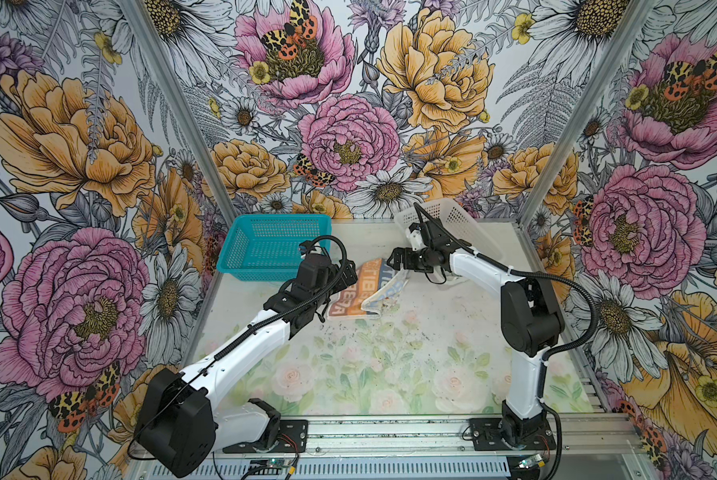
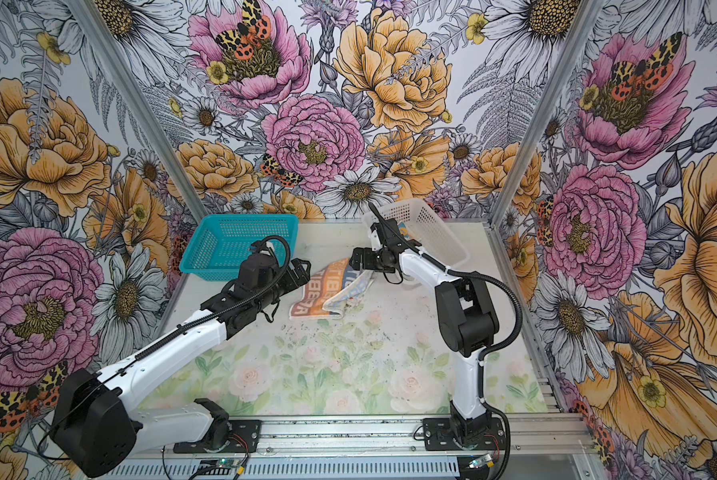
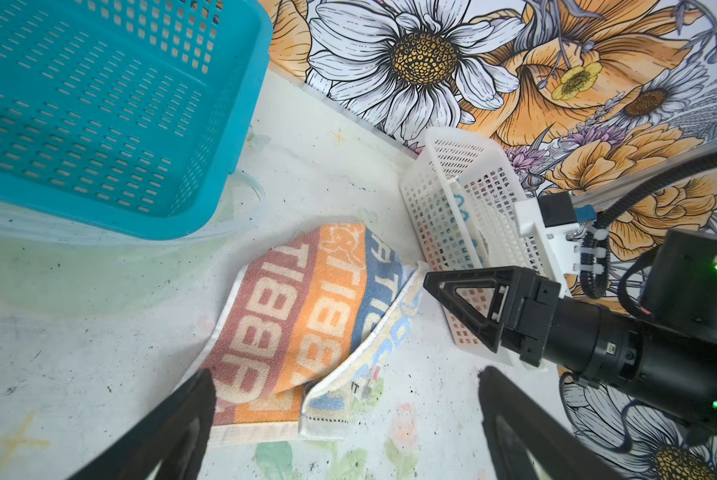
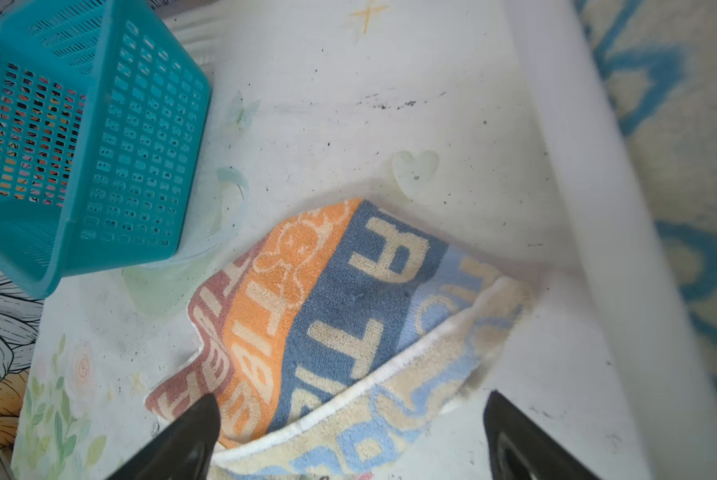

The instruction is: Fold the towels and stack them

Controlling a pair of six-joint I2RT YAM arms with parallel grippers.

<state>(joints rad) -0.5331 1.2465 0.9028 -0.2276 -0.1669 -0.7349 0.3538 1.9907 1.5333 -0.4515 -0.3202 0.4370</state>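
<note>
A towel [image 1: 358, 293] [image 2: 321, 297] with rust, orange and blue lettered stripes lies crumpled on the table mat behind the middle. Its right side is turned over and shows the pale back [image 3: 390, 336] [image 4: 394, 399]. My left gripper [image 1: 348, 272] [image 2: 304, 270] [image 3: 346, 374] hangs open over the towel's left edge, nothing between its fingers. My right gripper [image 1: 396, 259] [image 2: 354, 257] [image 4: 351, 397] [image 3: 429, 284] stands open just above the towel's far right corner and holds nothing. A second towel [image 4: 680, 174], cream with teal print in what shows, lies inside the white basket.
A teal perforated basket [image 1: 273, 245] [image 2: 236, 245] [image 3: 99, 104] [image 4: 78, 145] stands at the back left, close to the left gripper. A white perforated basket [image 1: 456, 224] [image 2: 427, 224] [image 3: 464, 199] leans tilted at the back right behind the right arm. Flowered walls close in three sides.
</note>
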